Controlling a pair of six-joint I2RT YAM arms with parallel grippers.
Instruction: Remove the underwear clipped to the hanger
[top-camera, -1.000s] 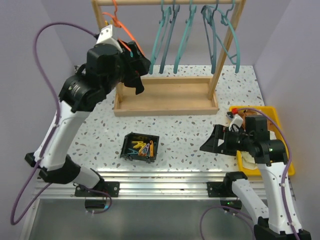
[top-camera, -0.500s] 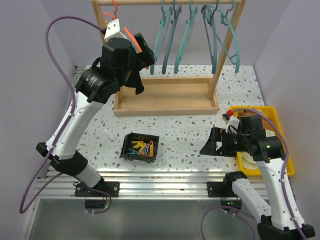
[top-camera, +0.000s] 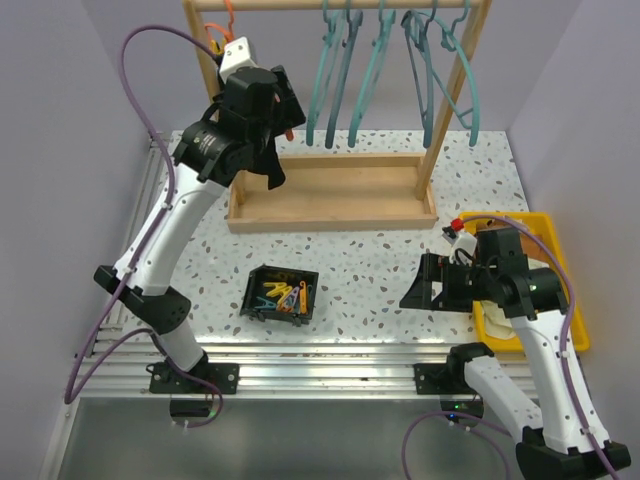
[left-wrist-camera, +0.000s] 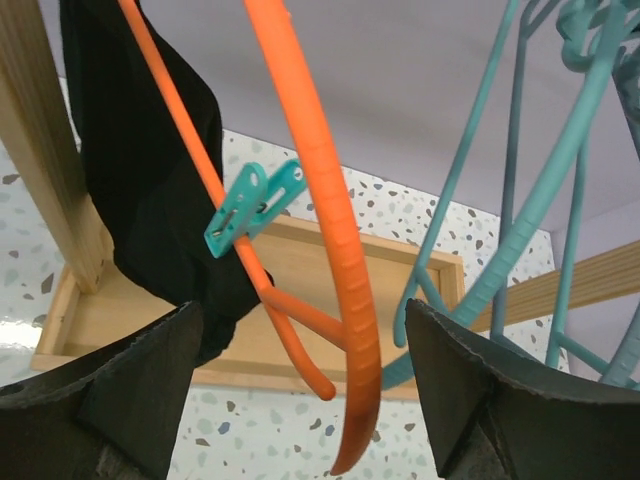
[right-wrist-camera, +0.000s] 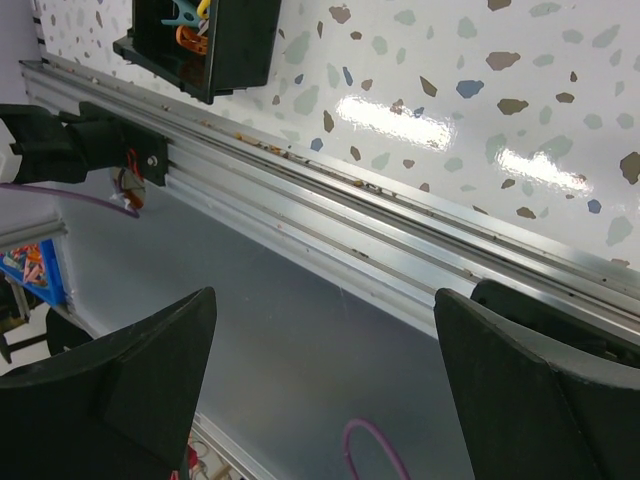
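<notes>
The black underwear (left-wrist-camera: 150, 200) hangs from an orange hanger (left-wrist-camera: 310, 180), held there by a teal clip (left-wrist-camera: 250, 205). In the top view the black underwear (top-camera: 266, 165) droops over the wooden rack's left end. My left gripper (left-wrist-camera: 300, 400) is open, and the hanger's lower tip hangs between its jaws without touching them. In the top view the left gripper (top-camera: 283, 103) is up at the hanger. A pale cloth (top-camera: 493, 322) shows in the yellow bin (top-camera: 558, 235), mostly hidden by my right arm. My right gripper (top-camera: 425, 283) is open and empty, low over the table's right side.
The wooden rack (top-camera: 330, 195) carries several teal hangers (top-camera: 345, 75) close to the right of the orange one. A black box of coloured clips (top-camera: 281, 292) sits at the table's front middle. The right wrist view shows that box (right-wrist-camera: 200, 40) and the metal rail (right-wrist-camera: 400, 250).
My left arm has shifted, keeping its gripper up at the orange hanger. The right arm has shifted only slightly.
</notes>
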